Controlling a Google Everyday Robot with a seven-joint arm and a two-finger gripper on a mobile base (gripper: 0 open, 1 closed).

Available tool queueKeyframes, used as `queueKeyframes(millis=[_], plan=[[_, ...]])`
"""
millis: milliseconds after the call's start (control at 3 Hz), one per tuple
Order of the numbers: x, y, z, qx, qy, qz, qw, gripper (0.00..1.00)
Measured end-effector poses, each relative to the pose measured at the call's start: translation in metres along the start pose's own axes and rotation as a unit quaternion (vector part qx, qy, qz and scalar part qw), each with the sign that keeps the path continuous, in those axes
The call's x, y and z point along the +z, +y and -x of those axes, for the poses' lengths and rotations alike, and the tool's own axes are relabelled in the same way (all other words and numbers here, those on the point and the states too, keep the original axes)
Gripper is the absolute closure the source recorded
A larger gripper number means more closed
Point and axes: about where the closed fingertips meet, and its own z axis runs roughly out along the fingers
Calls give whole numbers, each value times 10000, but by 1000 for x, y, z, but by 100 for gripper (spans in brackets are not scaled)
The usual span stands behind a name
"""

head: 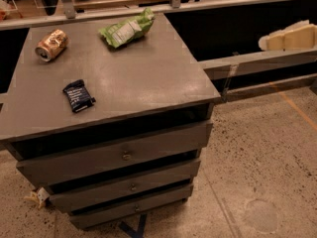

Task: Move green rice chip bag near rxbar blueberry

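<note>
The green rice chip bag (pixel 127 29) lies crinkled at the back of the grey cabinet top, its white label panel facing up. The rxbar blueberry (pixel 79 95), a small dark navy wrapper with white text, lies flat near the front left of the same top. My gripper (pixel 271 40) is a cream-coloured shape hovering off the cabinet's right side, in front of the dark back wall. It is well to the right of the bag and touches nothing.
A dented gold can (pixel 51 44) lies on its side at the back left of the cabinet top (pixel 148 78). Below the top are three drawers (pixel 124 155). A grey ledge (pixel 257 61) runs along the right, above speckled floor (pixel 267 157).
</note>
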Motion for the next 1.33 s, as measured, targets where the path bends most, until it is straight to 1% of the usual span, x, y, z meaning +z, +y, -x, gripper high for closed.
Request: queueKeyframes(millis=[333,667,1000,1333], plan=[[50,-38,29,18,-362,-90,9993,0],[115,-47,49,17,-448,150,9989,0],[120,-55,87,-113,-749,93,9971,0],[120,-55,87,-114,-749,94,9971,0]])
